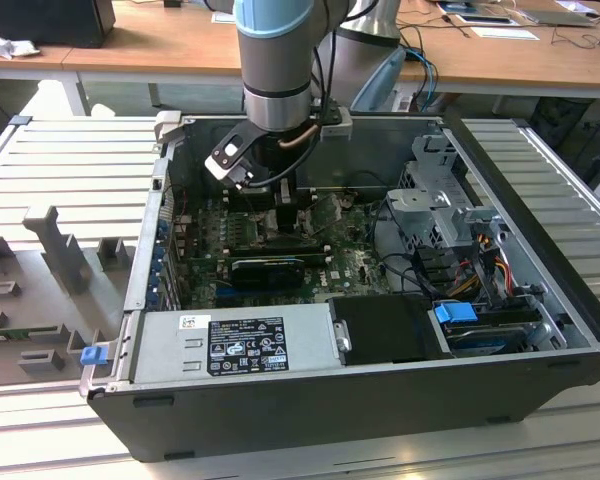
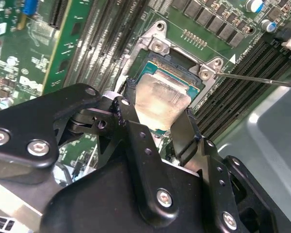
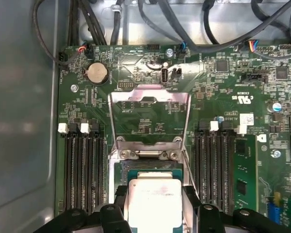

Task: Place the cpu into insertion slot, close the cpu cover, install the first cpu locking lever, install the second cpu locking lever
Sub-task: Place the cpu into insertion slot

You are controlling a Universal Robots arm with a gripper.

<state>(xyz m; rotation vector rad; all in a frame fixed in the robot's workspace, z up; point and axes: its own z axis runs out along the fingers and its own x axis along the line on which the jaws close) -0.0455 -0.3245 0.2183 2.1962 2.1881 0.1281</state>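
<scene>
The cpu (image 2: 160, 99), a pale silvery square chip, sits between my gripper's (image 2: 156, 112) black fingers, which press on two opposite edges. It lies over the black socket (image 2: 186, 73) on the green motherboard, a little above the socket's frame. In the first wrist view the cpu (image 3: 154, 199) shows between the same fingers (image 3: 120, 194), just in front of the hinge. The cpu cover (image 3: 114, 121), a thin silvery frame, is swung fully open and lies back from the socket. A thin metal lever rod (image 2: 262, 80) sticks out beside the socket. In the exterior view the gripper (image 1: 278, 200) is down inside the computer case.
Memory slots (image 3: 82, 170) flank the socket on both sides. Black cables (image 3: 87, 24) run along the case wall behind the board. A grey power supply (image 1: 235, 345) fills the case's near side, and a drive cage (image 1: 445, 205) with cables stands at the exterior view's right.
</scene>
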